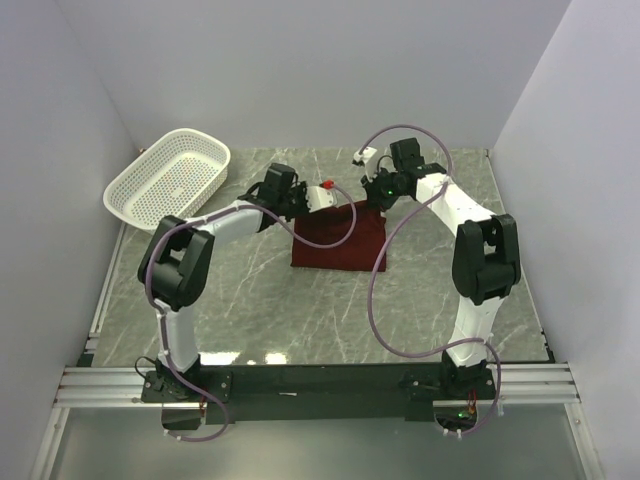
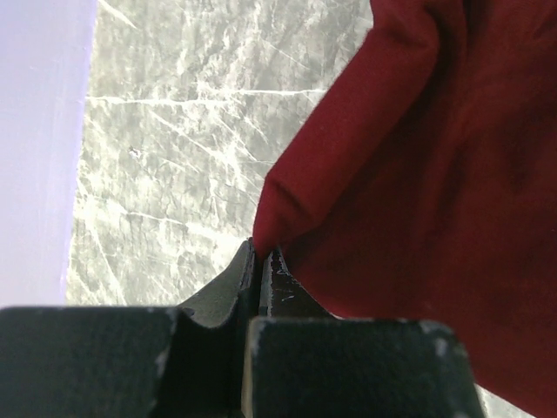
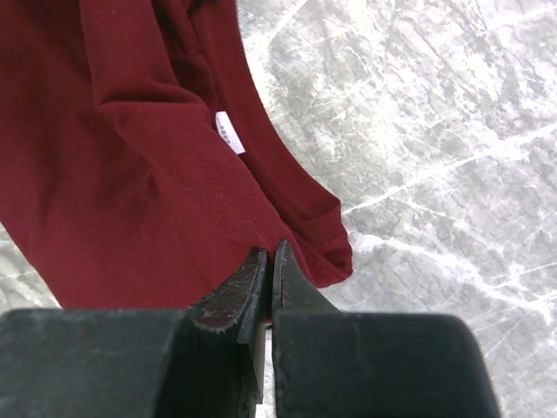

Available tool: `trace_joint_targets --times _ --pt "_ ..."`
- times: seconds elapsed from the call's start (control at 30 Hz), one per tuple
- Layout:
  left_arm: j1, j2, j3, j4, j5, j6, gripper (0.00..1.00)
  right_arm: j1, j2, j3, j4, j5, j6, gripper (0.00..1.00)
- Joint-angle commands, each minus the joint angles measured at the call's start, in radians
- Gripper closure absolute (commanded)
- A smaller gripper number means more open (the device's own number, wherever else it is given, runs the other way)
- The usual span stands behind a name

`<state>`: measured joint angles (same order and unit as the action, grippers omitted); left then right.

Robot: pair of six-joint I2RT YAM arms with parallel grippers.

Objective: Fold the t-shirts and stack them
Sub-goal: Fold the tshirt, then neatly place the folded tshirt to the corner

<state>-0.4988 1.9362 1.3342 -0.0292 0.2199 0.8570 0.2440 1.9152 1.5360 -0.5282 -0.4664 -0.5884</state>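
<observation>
A maroon t-shirt lies partly folded on the marble table in the middle of the top view. My left gripper is shut on its far left corner, the cloth pinched between the fingertips. My right gripper is shut on its far right corner. In the right wrist view the shirt hangs from the tips, with its white neck label showing beside the collar.
A white perforated basket stands at the far left of the table. White walls close in the left, back and right sides. Purple cables loop off both arms over the table.
</observation>
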Motion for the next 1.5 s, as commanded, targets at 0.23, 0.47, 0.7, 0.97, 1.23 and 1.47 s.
trace_joint_targets --times 0.23,0.47,0.7,0.97,1.23,1.47 --pt "0.002 0.066 0.077 0.113 -0.046 -0.047 0.75 -0.005 -0.065 -0.066 0.114 0.135 0.102 0.85" --pt "0.003 0.020 0.158 0.179 -0.143 -0.243 0.36 -0.003 -0.085 -0.073 0.169 0.324 0.283 0.40" --pt "0.014 -0.150 0.100 0.128 -0.176 -0.415 0.20 -0.020 -0.105 -0.056 0.038 -0.109 0.188 0.53" --pt "0.034 -0.341 -0.106 0.038 -0.128 -0.772 0.10 -0.022 0.140 0.109 -0.247 -0.352 0.178 0.61" --pt "0.034 -0.502 -0.338 0.100 -0.097 -0.937 0.07 -0.023 0.176 0.076 -0.067 0.030 0.450 0.54" --pt "0.034 -0.502 -0.395 0.111 -0.007 -0.989 0.06 -0.029 0.133 0.016 -0.018 0.188 0.472 0.54"
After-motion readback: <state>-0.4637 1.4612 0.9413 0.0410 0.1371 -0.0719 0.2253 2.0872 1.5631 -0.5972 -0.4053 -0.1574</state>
